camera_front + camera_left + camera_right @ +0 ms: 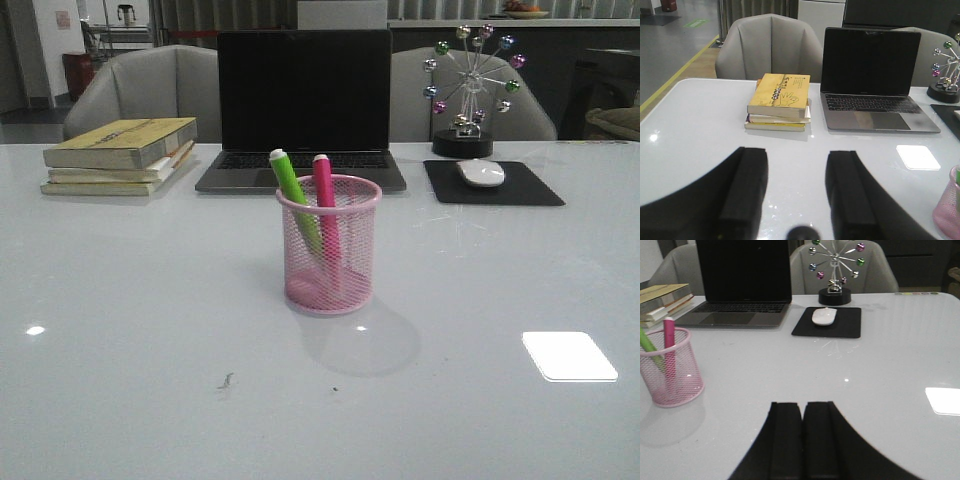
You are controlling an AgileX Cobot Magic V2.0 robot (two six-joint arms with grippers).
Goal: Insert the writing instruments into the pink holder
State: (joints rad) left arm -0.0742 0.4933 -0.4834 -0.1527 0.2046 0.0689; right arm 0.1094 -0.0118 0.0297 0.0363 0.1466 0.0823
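Holder [329, 246]: stands upright at the centre of the front view, on the white table [120, 330], in front of the laptop [303, 105]. It also shows at the left edge of the right wrist view and as a sliver at the lower right edge of the left wrist view.

Markers: the green marker [296, 196] and the pink marker [325, 205] both sit inside the holder, bases down, pale cap ends above the rim. The green one leans toward the upper left; the pink one is nearer upright. They look close or touching near the rim; contact cannot be confirmed.

Left gripper [796, 190]: jaws partly open, nothing between them, table visible through the gap. It points toward the books [778, 102] in the upper middle of its view.

Right gripper [802, 435]: jaws nearly closed, holding nothing. Mouse [823, 316] and mat [827, 321] lie ahead in the upper middle of its view.

Assessment: with both markers in the holder and both grippers clear, the task appears complete.

Handling judgement:
- Markers: likely light, rigid plastic with smooth, somewhat slippery barrels. Best taken across the coloured barrel just below the cap, not on the cap, which may pull off.
- Holder: thin wire mesh, probably light and easily tipped or slid on the glossy table. Sideways contact with a leaning marker could topple it. If it must be moved, grip the rolled rim.
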